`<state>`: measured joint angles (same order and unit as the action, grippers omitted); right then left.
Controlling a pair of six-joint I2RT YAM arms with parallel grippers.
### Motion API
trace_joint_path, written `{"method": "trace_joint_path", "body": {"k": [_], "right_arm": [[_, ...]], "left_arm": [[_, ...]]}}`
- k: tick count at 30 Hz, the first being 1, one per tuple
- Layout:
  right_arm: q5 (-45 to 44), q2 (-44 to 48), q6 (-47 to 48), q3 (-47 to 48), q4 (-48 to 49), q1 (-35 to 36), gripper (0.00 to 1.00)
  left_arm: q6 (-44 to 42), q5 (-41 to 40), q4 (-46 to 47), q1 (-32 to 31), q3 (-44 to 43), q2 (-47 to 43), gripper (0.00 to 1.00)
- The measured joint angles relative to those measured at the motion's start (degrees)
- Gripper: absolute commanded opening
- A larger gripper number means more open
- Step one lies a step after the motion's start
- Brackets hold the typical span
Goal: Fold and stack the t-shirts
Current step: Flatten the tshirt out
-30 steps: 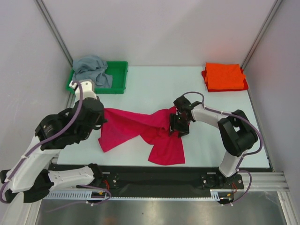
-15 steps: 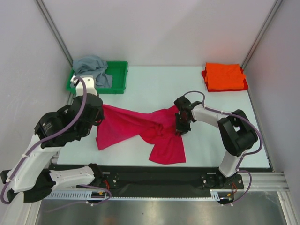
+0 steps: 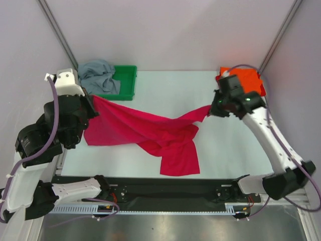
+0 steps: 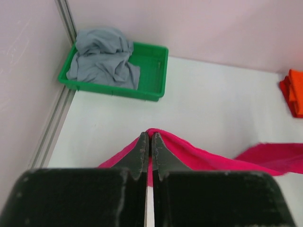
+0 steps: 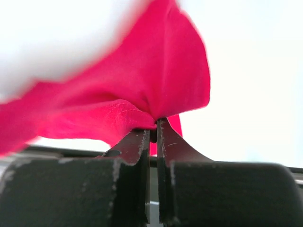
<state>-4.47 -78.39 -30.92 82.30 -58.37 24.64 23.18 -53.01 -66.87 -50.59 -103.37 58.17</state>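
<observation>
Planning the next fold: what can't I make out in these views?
- Top view: the left end effector is hidden beneath the left arm, so its pinch on the crimson-pink cloth t-shirt is unseen there.
- Top view: the right arm covers part of the folded bright orange cloth t-shirt; the left wrist view's right edge crops it.
- Right wrist view: everything behind the shirt is blurred and washed out.

A robotics lab cell. Plain white panels point(image 3: 165, 30) on metal posts point(image 3: 57, 32) enclose a pale worktop point(image 3: 165, 93) with a black mounting rail point(image 3: 170, 193).
</observation>
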Motion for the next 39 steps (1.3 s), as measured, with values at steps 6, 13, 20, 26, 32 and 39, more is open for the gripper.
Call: {"method": "trace_joint_path", "body": {"k": [6, 13, 20, 26, 32, 39], "right_arm": [[-4.39, 8.39, -0.76, 16.37, -8.63, -3.48, 0.0], [-6.49, 11.76, -1.09, 35.95, -14.8, -3.45, 0.0], [-3.26, 18.47, -1.25, 47.6, -13.27, -3.43, 0.0], [1.68, 20.44, -2.67, 58.71, -9.57, -3.45, 0.0], [3.48, 18.32, -2.82, 56.72, -6.14, -3.08, 0.0], [2.05, 11.1, 0.02, 47.17, -3.43, -2.69, 0.0]], "left_arm": [[-6.32, -0.83, 8.39, 0.0, -2.16, -0.2, 0.0], [-11.87, 2.36, 17.29, 0.04, -4.09, -2.93, 0.0], [-13.77, 12.0, 23.91, 0.09, -7.08, -7.82, 0.0], [-14.16, 18.88, 26.4, 0.09, -10.4, -9.11, 0.01], [-14.14, 19.5, 26.64, 0.11, -7.19, -9.11, 0.0], [-14.03, 13.66, 25.77, 0.15, 0.09, -6.05, 0.0]]}}
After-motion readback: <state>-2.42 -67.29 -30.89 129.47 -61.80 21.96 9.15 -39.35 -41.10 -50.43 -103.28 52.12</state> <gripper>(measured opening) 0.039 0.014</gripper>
